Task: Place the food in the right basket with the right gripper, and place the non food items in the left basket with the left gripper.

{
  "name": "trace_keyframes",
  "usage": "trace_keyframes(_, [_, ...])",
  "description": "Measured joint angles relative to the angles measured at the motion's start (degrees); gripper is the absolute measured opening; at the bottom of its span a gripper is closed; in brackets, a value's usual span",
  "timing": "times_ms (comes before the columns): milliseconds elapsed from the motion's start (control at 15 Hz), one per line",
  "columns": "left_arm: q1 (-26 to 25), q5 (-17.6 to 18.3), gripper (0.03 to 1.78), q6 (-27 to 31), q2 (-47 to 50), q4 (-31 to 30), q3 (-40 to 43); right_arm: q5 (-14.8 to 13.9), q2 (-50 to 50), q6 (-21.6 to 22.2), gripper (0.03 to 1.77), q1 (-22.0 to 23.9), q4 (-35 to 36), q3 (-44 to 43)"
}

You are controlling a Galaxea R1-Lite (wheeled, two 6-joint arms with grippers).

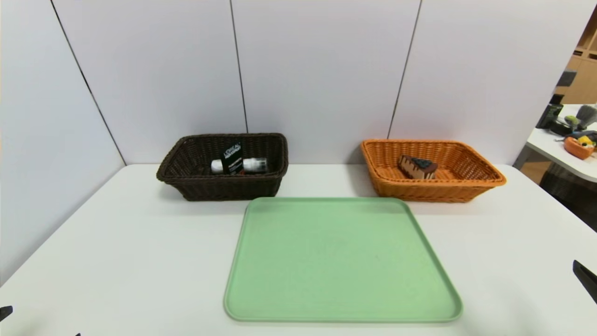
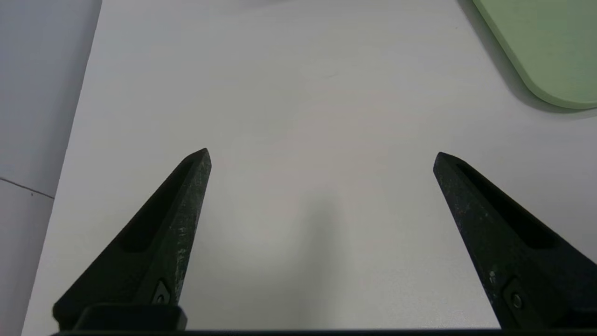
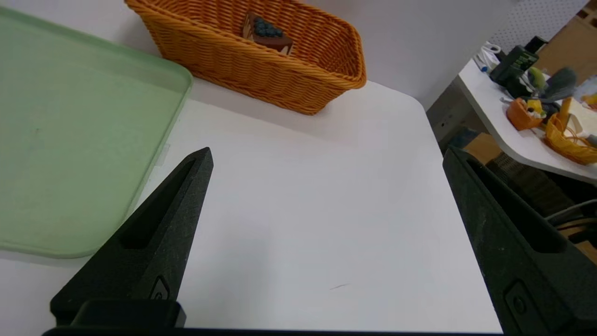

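Looking across from the left, the left claw (image 2: pixel 322 156) hangs low over bare white surface (image 1: pixel 140 242) near the left edge, its two black fingers spread wide with nothing between them — it seems parked there because it has nothing left to fetch. Farther back sits the dark brown basket (image 1: pixel 224 186), against the wall, and inside it lies a white bottle (image 1: pixel 252 164) on its side with a black packet (image 1: pixel 232 157) propped over it; these are the non-food things, so they are where the sorting wants them. In the middle lies the green tray (image 1: pixel 343 259), flat and bare, which I take as the sign that everything has been cleared off it. To its right stands the orange basket (image 1: pixel 431 186), and a slice of chocolate cake (image 1: pixel 417 168) rests on its floor — food, on the food side. Nearest the right edge, the right claw (image 3: pixel 326 156) hovers above the surface beside the tray's corner, also gaping and holding nothing. To my eye the job looks finished, with both arms pulled clear of the baskets.
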State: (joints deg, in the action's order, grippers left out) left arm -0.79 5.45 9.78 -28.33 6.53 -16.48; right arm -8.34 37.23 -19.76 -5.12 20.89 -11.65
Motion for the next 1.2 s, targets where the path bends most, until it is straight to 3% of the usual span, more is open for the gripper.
trace_keyframes(467, [-0.9, 0.3, 1.69, -0.9, 9.6, 0.0, 6.3, -0.1, -8.2, 0.7, 1.7, 2.6, -0.6, 4.3])
trace_keyframes(667, [-1.1, 2.7, 1.69, -1.0, 13.9, 0.2, 8.6, 0.1, -11.5, 0.7, 1.7, 2.7, -0.6, 6.8])
trace_keyframes(1200, [-0.9, 2.9, 1.69, -3.4, 19.4, 0.0, 10.8, 0.3, -17.8, 1.8, 1.7, 4.0, -0.7, 10.8])
